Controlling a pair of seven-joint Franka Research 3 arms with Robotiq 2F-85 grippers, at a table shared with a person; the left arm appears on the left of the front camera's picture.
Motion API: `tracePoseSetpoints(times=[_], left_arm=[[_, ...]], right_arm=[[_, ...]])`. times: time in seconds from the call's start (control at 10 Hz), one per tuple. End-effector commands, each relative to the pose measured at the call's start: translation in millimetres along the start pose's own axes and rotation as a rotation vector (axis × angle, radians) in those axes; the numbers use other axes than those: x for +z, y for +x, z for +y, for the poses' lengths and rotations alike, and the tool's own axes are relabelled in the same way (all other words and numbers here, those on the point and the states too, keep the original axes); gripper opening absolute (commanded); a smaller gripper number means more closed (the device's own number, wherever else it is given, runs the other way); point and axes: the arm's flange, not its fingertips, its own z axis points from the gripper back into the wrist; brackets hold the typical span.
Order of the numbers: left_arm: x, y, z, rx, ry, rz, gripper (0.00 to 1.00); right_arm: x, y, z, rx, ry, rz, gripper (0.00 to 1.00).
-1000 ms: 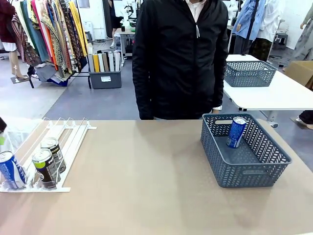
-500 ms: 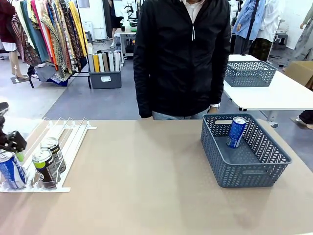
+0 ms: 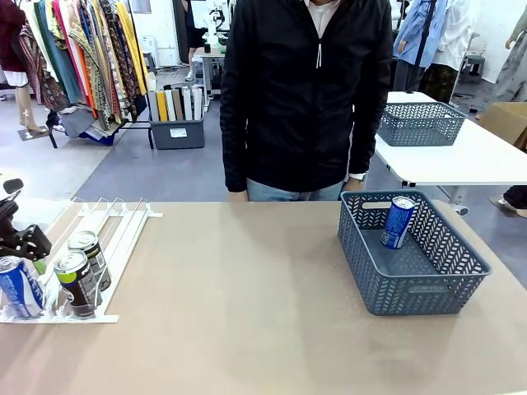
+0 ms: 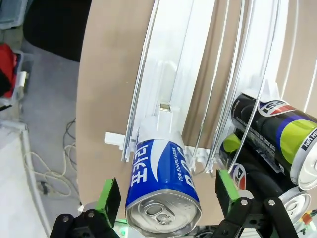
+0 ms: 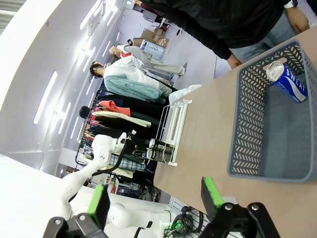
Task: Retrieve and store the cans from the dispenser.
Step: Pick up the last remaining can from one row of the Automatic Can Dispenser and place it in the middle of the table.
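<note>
A blue can (image 3: 18,286) stands at the low front end of the dispenser (image 3: 115,220), at the table's left edge. Two dark cans (image 3: 76,284) (image 3: 90,253) with green-yellow bands sit in the lane beside it. My left gripper (image 3: 23,247) hangs just above and behind the blue can. In the left wrist view this gripper (image 4: 166,191) is open; the blue can (image 4: 163,183) lies between the green pads (image 4: 110,192), with small gaps on both sides. My right gripper (image 5: 154,201) is open and holds nothing, well back from the table.
A dark grey mesh basket (image 3: 416,284) stands at the right of the table with one blue can (image 3: 398,222) leaning inside it. A person in a black jacket (image 3: 305,99) stands at the far edge. The table's middle is bare.
My left gripper has come in from the left edge and settled over the blue can at the dispenser's front. The person has shifted slightly. The cans have not moved.
</note>
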Motion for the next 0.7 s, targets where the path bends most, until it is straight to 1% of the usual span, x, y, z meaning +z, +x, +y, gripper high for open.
tracePoseSetpoints(times=[0.0,0.1,0.2,0.3,0.6], left_arm=[[-1.9,-4.1,2.1,0.015,-0.001,-0.009,1.00],[-2.3,-3.1,3.2,0.021,-0.006,-0.016,1.00],[-1.8,-4.9,5.0,0.022,0.004,-0.020,0.56],[-2.1,-4.4,4.1,0.015,-0.003,-0.020,0.00],[-2.4,-4.7,3.3,0.016,0.003,-0.038,0.00]], right_arm=[[-2.0,3.1,1.2,0.025,0.023,-0.019,1.00],[-2.0,3.1,1.2,0.025,0.023,-0.019,1.00],[-2.0,3.1,1.2,0.025,0.023,-0.019,1.00],[-2.0,3.1,1.2,0.025,0.023,-0.019,1.00],[-2.0,3.1,1.2,0.025,0.023,-0.019,1.00]])
